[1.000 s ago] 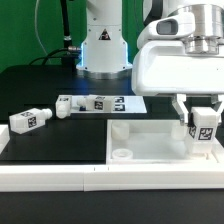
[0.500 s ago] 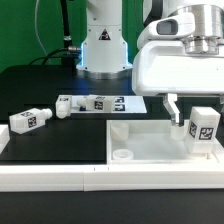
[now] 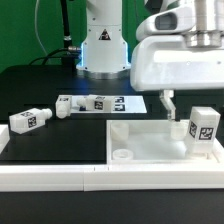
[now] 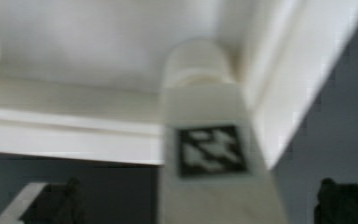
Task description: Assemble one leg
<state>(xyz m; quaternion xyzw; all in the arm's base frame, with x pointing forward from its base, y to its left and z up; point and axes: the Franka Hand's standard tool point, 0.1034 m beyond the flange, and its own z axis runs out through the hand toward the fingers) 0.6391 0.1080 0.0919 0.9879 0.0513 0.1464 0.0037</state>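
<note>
One leg (image 3: 204, 130), a white square post with a black-and-white tag, stands upright in the corner of the big white panel (image 3: 145, 133) at the exterior view's right. My gripper (image 3: 195, 103) is open just above it, with its jaws spread wide and apart from the leg's sides. In the wrist view the leg (image 4: 202, 130) runs down to the panel's rim (image 4: 87, 105), and a dark fingertip (image 4: 51, 202) stands on either side of it, clear of it. Three more legs (image 3: 30, 118) (image 3: 72, 106) (image 3: 100, 103) lie on the black table.
The marker board (image 3: 128, 102) lies behind the panel, with two of the loose legs on or beside it. The robot's white base (image 3: 100, 45) stands at the back. A white ledge (image 3: 60, 178) runs along the front.
My gripper has let go of the leg, opened and risen. The leg stays standing in the panel's corner.
</note>
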